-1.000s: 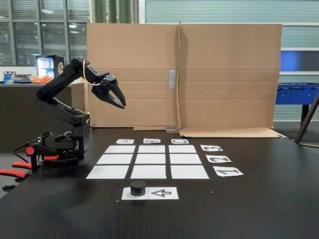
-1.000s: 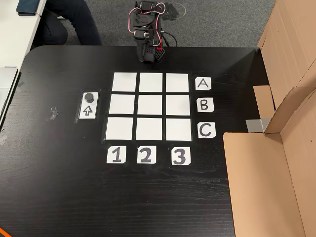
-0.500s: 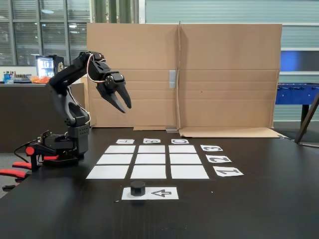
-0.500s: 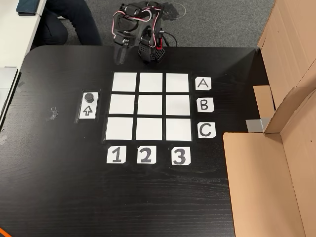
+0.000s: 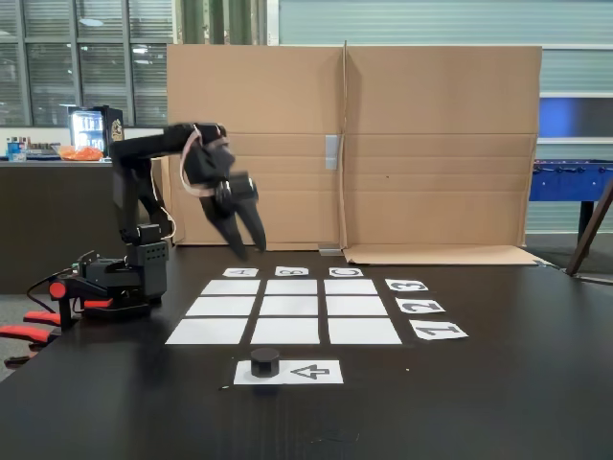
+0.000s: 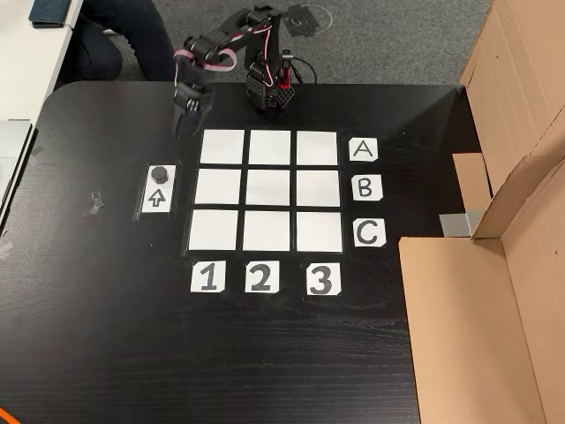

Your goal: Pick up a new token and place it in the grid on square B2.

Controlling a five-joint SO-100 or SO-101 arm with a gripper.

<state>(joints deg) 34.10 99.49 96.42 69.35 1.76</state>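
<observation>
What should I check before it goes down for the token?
1. Token upright on the arrow strip: ok.
2. Path from end effector to token free of obstacles: ok.
3. End effector open wide enough: cannot tell, blurred.
4. End effector centred over the token: not ok, it hangs short of it, nearer the arm's base.
5. Centre square of the grid bare: ok.

- Even, soft indoor light in both fixed views, with no hard shadows
- The matte black desk (image 6: 106,336) shows faint pale sheen in a fixed view
- The white grid (image 6: 267,189) reads bright and crisp against it
- The arm's fingers (image 5: 257,228) are smeared by motion blur; everything else is sharp
- Edges show no obvious lens bending
</observation>
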